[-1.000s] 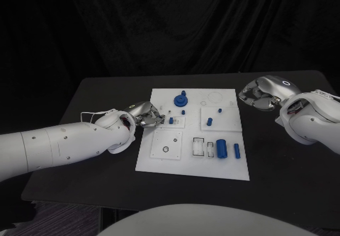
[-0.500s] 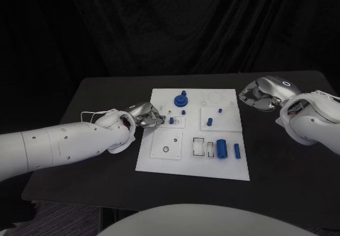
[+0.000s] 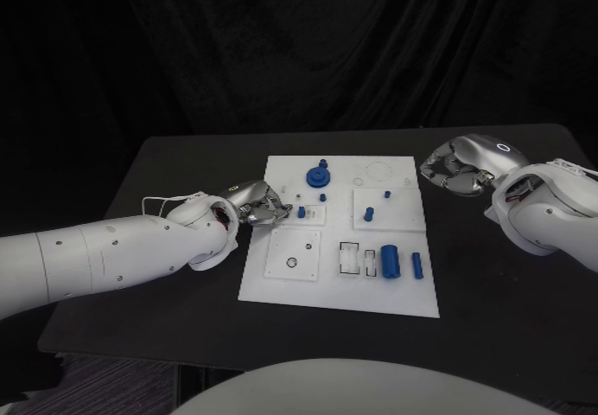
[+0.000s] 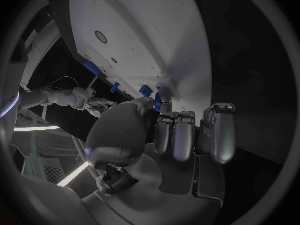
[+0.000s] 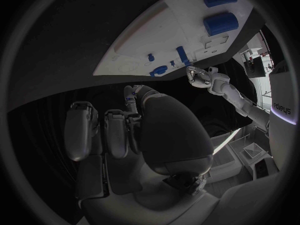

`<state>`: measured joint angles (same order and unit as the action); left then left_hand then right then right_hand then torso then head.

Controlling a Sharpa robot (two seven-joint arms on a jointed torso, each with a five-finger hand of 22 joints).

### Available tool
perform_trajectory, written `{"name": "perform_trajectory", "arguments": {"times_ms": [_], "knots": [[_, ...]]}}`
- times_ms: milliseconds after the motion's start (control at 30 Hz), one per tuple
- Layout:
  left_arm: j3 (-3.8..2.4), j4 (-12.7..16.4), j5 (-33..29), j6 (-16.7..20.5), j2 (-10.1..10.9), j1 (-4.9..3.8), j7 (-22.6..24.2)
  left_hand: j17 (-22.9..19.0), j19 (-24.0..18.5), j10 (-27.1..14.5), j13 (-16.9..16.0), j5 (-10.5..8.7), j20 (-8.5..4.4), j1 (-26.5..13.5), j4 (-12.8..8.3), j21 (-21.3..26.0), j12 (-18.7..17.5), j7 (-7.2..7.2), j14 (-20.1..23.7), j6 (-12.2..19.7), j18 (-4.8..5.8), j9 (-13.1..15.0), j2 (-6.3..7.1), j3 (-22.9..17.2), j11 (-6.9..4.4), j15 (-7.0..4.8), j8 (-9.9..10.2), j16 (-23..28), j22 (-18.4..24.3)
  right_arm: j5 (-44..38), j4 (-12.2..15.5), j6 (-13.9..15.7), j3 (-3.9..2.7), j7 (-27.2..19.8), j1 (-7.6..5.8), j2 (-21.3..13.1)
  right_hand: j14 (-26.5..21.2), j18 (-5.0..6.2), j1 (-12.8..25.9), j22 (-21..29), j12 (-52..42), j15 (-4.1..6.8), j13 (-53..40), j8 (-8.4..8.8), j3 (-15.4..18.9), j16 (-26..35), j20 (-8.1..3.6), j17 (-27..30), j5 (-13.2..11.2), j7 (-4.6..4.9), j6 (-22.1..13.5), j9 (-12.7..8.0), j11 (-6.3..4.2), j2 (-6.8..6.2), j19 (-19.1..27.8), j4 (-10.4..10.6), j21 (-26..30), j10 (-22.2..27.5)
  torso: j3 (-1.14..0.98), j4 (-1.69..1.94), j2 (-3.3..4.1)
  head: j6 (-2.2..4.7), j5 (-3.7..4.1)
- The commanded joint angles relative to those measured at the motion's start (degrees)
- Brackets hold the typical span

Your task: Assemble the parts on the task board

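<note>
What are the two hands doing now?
Left hand: fingers at a small blue part on the board; grip cannot be told.
Right hand: curled shut, holding nothing.

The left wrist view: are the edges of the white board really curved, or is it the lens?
Left wrist view: the task board edges bow from fisheye distortion, and the left hand looms large. Head view: the same board has straight edges.

one task board (image 3: 336,285), two hands (image 3: 256,204)
</note>
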<state>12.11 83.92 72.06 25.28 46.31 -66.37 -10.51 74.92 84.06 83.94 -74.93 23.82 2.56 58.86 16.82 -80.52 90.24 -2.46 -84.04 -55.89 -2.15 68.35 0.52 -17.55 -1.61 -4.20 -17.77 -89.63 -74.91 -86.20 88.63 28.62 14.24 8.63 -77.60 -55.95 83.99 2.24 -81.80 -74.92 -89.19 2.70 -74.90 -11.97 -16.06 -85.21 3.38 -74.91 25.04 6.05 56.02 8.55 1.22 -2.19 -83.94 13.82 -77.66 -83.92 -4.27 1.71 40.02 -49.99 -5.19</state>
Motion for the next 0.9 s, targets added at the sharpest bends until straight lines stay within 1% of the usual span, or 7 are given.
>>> {"name": "perform_trajectory", "arguments": {"times_ms": [33,100,267,700,767,800,900], "knots": [[0.07,0.1,-0.1,-1.2,0.0,0.26,1.1,15.1,-0.5,6.1,-15.1,0.32,-0.01,-0.8,0.0,0.1,-0.2,0.03,-6.0,-0.1,-0.36,-0.1,-0.09,0.5,0.29,0.29,0.2,-0.4,-11.8,-0.2,0.1,-0.3,-0.04,1.0,0.14,0.0,4.8,0.68,0.3,-11.1,0.4,-0.19,-13.5,0.01,-0.3,0.3,0.28,-10.5,-0.1,0.12,0.3,0.0,0.29,-0.32,-1.2,-0.1,0.2,-4.7,-0.03,-0.02,0.01,-0.01,0.02],[0.07,0.2,-0.1,-1.4,0.1,0.27,1.1,15.1,-0.5,6.1,-15.1,0.50,0.01,-1.1,0.0,0.2,-0.2,0.08,-6.0,-0.2,-0.36,-0.1,-0.29,0.6,0.27,0.30,0.1,-0.4,-11.8,-0.2,0.1,-0.3,-0.04,1.0,0.14,0.0,4.8,0.68,0.3,-11.1,0.4,-0.19,-13.5,0.01,-0.3,0.3,0.28,-10.5,-0.1,0.12,0.3,0.0,0.29,-0.32,-1.2,-0.1,0.2,-4.7,-0.03,-0.01,0.03,-0.01,0.03],[0.07,0.3,-0.1,-1.7,0.2,0.30,1.0,15.1,-0.5,6.1,-15.1,1.97,-0.02,-1.1,-0.2,0.2,-0.2,0.28,-6.0,-0.5,-0.37,0.1,-0.53,0.7,0.13,0.23,-0.3,-0.4,-11.8,-0.2,0.0,-0.4,-0.04,1.1,0.14,0.0,4.8,0.68,0.3,-11.1,0.4,-0.19,-13.5,0.01,-0.3,0.3,0.28,-10.5,-0.1,0.12,0.3,0.0,0.29,-0.32,-1.2,-0.1,0.2,-4.7,-0.04,-0.02,0.00,-0.01,-0.06],[0.08,0.4,-0.1,-2.3,0.3,0.40,0.4,15.1,-0.5,6.1,-15.1,2.45,-0.05,-1.2,-0.1,0.2,-0.2,0.28,-6.0,-0.4,-0.37,0.2,-0.76,0.7,0.10,0.18,-0.3,-0.4,-11.8,-0.2,0.0,-0.5,-0.04,1.2,0.14,0.0,4.8,0.68,0.3,-11.1,0.4,-0.19,-13.5,0.00,-0.4,0.3,0.28,-10.5,-0.1,0.11,0.3,0.0,0.28,-0.31,-1.2,-0.1,0.2,-4.7,-0.02,0.00,-0.01,-0.01,0.00],[0.08,0.4,-0.1,-2.2,0.3,0.42,0.5,15.1,-0.5,6.1,-15.1,1.50,-0.04,-2.4,0.0,0.2,-0.2,0.14,-6.0,-0.2,-0.37,0.1,-1.12,1.2,0.19,0.22,-0.3,-0.4,-11.8,-0.2,0.0,-0.6,-0.04,1.2,0.15,0.1,4.8,0.68,0.3,-11.1,0.4,-0.19,-13.5,0.00,-0.4,0.3,0.28,-10.5,-0.1,0.11,0.3,0.0,0.28,-0.31,-1.2,-0.1,0.2,-4.7,-0.02,-0.01,-0.02,-0.01,-0.02],[0.08,0.4,-0.1,-2.1,0.3,0.42,0.6,15.1,-0.5,6.1,-15.1,-0.24,-0.02,-4.2,0.0,0.2,-0.2,0.03,-6.0,-0.3,-0.36,0.0,-1.59,2.0,0.28,0.31,-0.3,-0.4,-11.8,-0.2,0.0,-0.6,-0.04,1.3,0.15,0.1,4.8,0.68,0.3,-11.1,0.4,-0.19,-13.5,0.00,-0.4,0.3,0.28,-10.5,-0.1,0.11,0.3,0.0,0.28,-0.31,-1.2,-0.1,0.2,-4.7,-0.02,0.00,-0.01,-0.01,-0.02],[0.08,0.3,-0.1,-1.7,0.3,0.44,0.7,15.1,-0.5,6.1,-15.1,-3.12,0.04,-8.2,0.1,0.2,-0.2,-0.01,-6.0,-0.3,-0.36,-0.2,-3.01,4.2,0.33,0.38,-0.2,-0.4,-11.8,-0.2,-0.1,-0.7,-0.04,1.3,0.15,0.1,4.8,0.68,0.3,-11.1,0.4,-0.19,-13.5,0.00,-0.4,0.3,0.28,-10.5,-0.1,0.11,0.3,0.0,0.28,-0.31,-1.2,-0.1,0.2,-4.7,-0.01,-0.02,-0.01,-0.01,-0.08]]}}
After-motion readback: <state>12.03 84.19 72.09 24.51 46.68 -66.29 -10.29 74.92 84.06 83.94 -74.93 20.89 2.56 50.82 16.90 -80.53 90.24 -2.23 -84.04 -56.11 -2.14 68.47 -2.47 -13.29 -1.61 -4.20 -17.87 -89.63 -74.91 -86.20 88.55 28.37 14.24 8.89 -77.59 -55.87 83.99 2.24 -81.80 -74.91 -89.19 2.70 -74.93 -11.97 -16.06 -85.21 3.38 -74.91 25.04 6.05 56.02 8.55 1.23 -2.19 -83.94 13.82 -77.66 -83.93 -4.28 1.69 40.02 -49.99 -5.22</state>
